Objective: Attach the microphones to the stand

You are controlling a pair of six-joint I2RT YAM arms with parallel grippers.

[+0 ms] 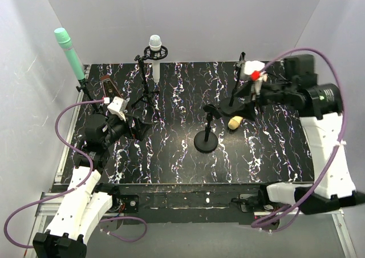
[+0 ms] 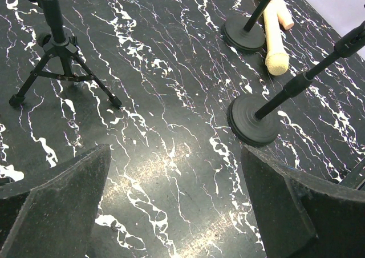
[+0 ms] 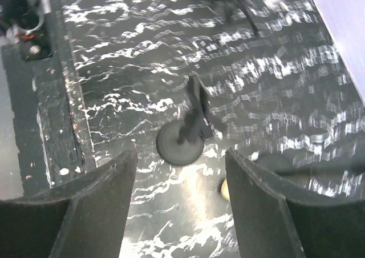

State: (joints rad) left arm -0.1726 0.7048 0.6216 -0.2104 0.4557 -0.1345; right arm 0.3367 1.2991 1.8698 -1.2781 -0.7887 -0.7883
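The mint green microphone (image 1: pixel 68 52) stands in a clip at the back left, and the white microphone (image 1: pixel 155 45) sits in the tripod stand (image 1: pixel 147 92). A yellow microphone (image 1: pixel 234 121) lies flat on the mat between two round-base stands (image 1: pixel 206 139) (image 1: pixel 230 107). In the left wrist view it (image 2: pixel 275 47) lies beside a peach-pink microphone (image 2: pixel 285 19). My right gripper (image 1: pixel 246 97) hovers over that spot, open and empty (image 3: pixel 180 169), with the yellow head (image 3: pixel 224 189) just inside its right finger. My left gripper (image 1: pixel 134 127) is wide open over bare mat (image 2: pixel 175 155).
The black marbled mat (image 1: pixel 171 155) ends at a dark front ledge (image 3: pixel 57 127). Grey walls close in the back and both sides. The tripod's legs (image 2: pixel 60 64) spread near my left gripper, and purple cables loop off both arms.
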